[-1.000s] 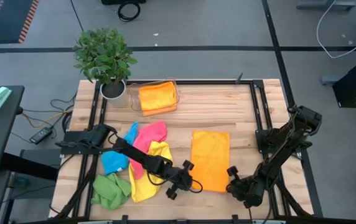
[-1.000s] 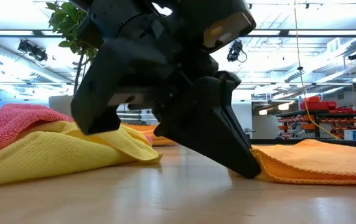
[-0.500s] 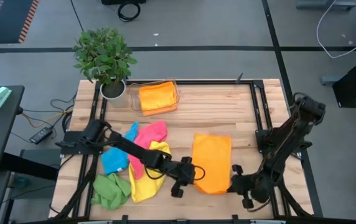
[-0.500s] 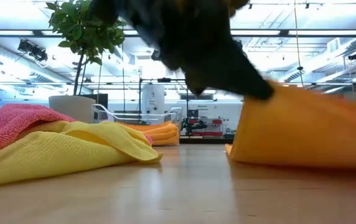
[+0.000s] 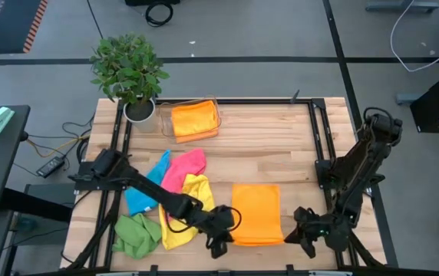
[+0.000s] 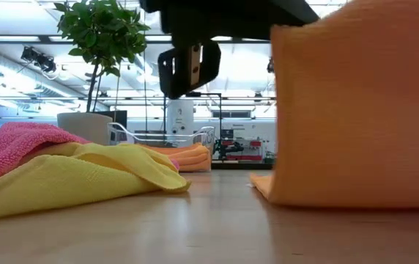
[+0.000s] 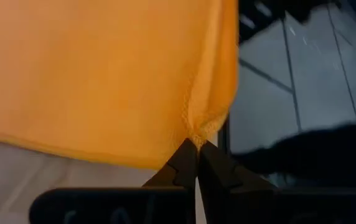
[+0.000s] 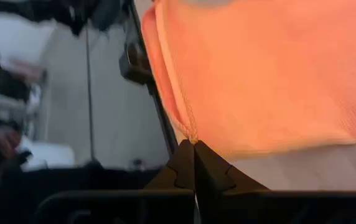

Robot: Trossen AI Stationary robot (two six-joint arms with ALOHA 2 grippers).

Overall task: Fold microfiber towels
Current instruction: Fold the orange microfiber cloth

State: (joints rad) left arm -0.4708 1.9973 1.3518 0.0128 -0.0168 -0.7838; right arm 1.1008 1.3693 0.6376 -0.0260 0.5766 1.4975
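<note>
On the desk (image 5: 296,146), most of the work seems left: a heap of unfolded microfiber towels (image 5: 166,201) in blue, pink, yellow and green fills the lower left of the high view, while a stack of folded orange towels (image 5: 194,120) sits in a wire basket (image 5: 216,115) at upper centre. The orange towel in hand (image 5: 255,214) lies lower centre, mid-fold, its near edge lifted. The left tool (image 5: 221,230) and right tool (image 5: 302,232) are each clamped on a corner of it.
</note>
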